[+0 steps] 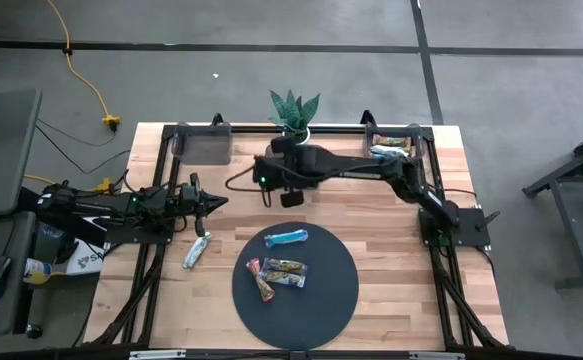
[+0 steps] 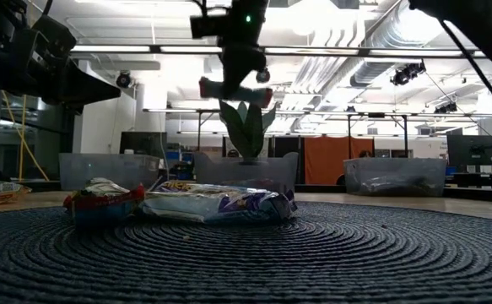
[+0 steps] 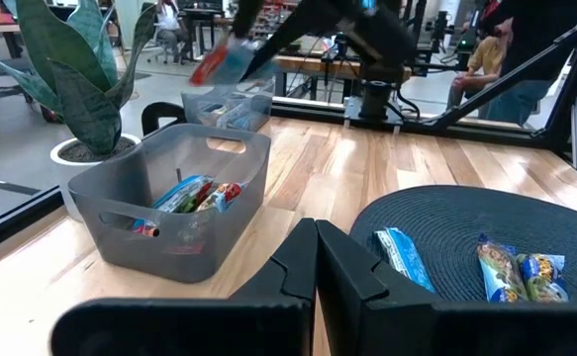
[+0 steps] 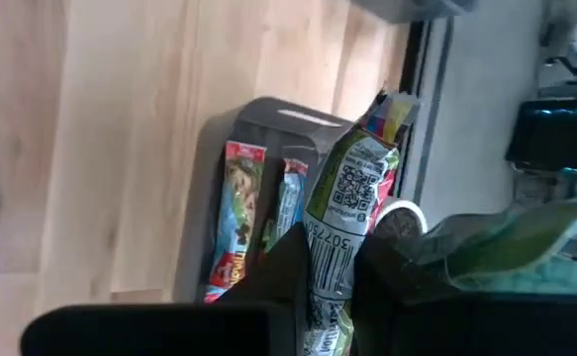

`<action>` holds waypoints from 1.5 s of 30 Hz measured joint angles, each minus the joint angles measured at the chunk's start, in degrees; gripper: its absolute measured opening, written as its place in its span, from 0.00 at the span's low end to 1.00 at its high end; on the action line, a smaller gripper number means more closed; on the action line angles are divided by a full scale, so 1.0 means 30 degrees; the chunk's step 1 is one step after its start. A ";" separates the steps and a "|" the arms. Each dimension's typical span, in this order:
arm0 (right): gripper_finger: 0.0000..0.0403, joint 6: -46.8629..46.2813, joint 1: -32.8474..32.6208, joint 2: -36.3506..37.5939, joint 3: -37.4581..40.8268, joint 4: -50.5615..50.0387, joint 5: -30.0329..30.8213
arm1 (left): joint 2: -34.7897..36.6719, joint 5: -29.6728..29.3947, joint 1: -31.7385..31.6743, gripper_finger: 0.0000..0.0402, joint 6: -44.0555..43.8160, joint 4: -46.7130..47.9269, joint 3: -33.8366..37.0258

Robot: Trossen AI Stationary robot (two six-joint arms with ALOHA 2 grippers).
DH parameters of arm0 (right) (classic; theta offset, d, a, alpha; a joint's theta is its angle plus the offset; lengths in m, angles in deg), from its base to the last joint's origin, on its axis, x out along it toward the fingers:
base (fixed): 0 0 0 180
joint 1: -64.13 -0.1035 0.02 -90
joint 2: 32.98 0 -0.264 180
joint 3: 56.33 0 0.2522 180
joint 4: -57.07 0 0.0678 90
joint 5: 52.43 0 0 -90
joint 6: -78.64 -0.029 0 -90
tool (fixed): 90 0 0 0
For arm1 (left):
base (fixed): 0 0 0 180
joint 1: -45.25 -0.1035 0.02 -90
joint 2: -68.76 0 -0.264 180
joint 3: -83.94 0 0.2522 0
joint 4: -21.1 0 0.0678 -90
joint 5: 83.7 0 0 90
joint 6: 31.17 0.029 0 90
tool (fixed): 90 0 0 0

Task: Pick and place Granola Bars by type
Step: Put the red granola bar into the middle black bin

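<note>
A: From above?
B: Right end effector [image 1: 289, 190] is past the mat's [image 1: 341, 290] far edge, by the plant [image 1: 294, 110]; left end effector [image 1: 211, 203] is pinched empty at the table's [image 1: 391, 250] left.

A: Right wrist?
B: Fingers clamp a bar [image 4: 336, 227] over a bin [image 4: 258, 129] holding two more.

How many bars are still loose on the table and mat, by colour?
Blue bar: 1
Red-pink bar: 1
Brown bars: 2
Silver-green bar: 1, on the wood beside the mat
Total: 5 loose. A sixth bar is in the right gripper jaws, not counted.
</note>
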 joint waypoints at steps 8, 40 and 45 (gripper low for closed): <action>0.11 0.1129 0.1084 -0.1189 0.0000 -0.0161 -0.2024 | -0.0002 0.0000 0.0000 0.00 -0.0001 0.0007 0.0001; 0.12 0.0927 0.2281 -0.3123 0.0000 -0.0417 -0.2334 | -0.0007 0.0004 0.0000 0.00 -0.0004 -0.0001 -0.0001; 0.12 0.0861 0.2282 -0.3123 0.0001 -0.0409 -0.2724 | 0.0000 0.0004 0.0000 0.00 -0.0006 0.0006 0.0003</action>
